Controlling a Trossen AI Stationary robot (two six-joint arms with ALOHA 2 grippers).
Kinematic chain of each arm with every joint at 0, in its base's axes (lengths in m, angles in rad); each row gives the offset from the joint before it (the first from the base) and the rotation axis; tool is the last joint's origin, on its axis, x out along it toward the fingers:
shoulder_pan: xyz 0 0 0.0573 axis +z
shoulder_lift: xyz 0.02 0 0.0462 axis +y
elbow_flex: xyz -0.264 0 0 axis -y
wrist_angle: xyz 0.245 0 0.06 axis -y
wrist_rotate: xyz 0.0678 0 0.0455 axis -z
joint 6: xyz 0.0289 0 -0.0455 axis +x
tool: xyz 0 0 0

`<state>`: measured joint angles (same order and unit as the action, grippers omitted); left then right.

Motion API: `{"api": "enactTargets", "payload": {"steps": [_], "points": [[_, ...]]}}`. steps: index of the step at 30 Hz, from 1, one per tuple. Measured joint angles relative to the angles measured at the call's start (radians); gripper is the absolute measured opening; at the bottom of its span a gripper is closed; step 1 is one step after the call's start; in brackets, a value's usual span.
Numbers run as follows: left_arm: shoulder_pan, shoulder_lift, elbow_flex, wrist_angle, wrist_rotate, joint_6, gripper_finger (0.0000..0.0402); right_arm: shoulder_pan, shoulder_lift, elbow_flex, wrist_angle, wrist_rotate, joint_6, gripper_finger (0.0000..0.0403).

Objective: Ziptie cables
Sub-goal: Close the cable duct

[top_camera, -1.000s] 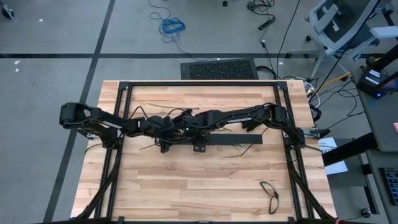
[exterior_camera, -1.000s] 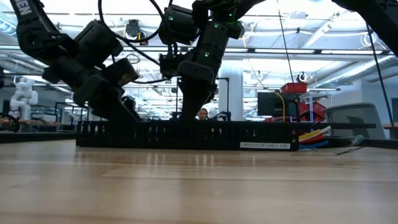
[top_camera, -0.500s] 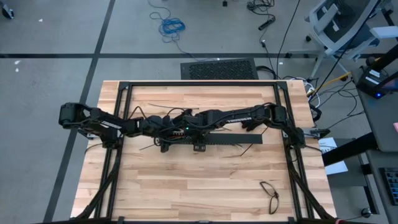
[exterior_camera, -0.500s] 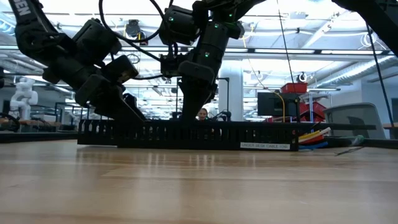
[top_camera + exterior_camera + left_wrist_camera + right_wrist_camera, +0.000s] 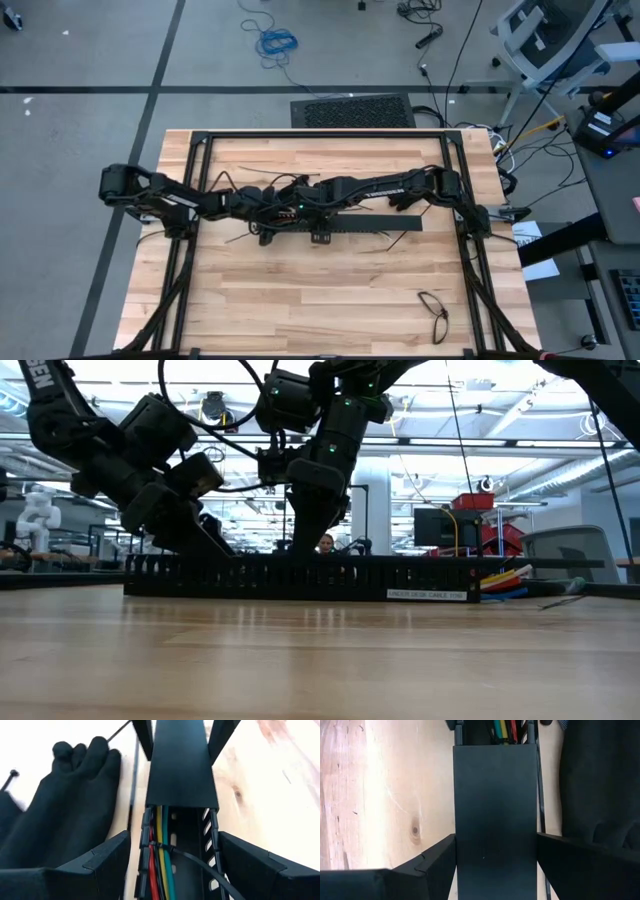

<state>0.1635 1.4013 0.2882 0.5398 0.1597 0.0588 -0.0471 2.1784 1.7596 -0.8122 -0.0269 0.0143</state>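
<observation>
A long black slotted bar lies flat across the middle of the wooden table. The cables, red, yellow and green, run inside its open part, and a black strand crosses over them. A flat black lid covers the bar farther along. My left gripper straddles the open part, slanting down. My right gripper stands steeply over the lid, a little toward the table's right. Cable ends stick out of the bar's right end. My right gripper has the bar's lid between its two fingers, which lie against the lid's two long sides. The fingers come from above, pointing steeply down, and lie across the bar. The bar rests flat on the table. My left gripper's fingers straddle the bar's open part. A strip of table shows between that finger and the bar's wall. I cannot tell whether the other finger touches.
A soft black glove-like thing lies beside the bar on its far side. Thin black strips lie loose near the bar. A black cable loop sits at the near right. A black frame runs round the table's edges.
</observation>
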Motion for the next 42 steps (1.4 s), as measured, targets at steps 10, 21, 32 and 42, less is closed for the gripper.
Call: {"api": "enactTargets", "payload": {"steps": [10,21,32,42], "points": [[0.001,0.013,0.0,0.031,0.03,-0.002,0.0289,-0.005,0.0,0.0,0.004,-0.005,-0.004,0.0249],[0.001,0.013,0.0,0.029,0.043,-0.026,0.0289,-0.021,0.0,0.0,0.004,-0.005,-0.01,0.0249],[0.001,0.031,0.0,0.034,0.043,0.0,0.025,-0.023,0.0,0.0,0.006,-0.005,-0.012,0.0249],[0.0,0.056,0.002,0.038,0.046,0.001,0.0227,-0.023,0.0,0.0,0.021,-0.004,-0.023,0.0249]]}}
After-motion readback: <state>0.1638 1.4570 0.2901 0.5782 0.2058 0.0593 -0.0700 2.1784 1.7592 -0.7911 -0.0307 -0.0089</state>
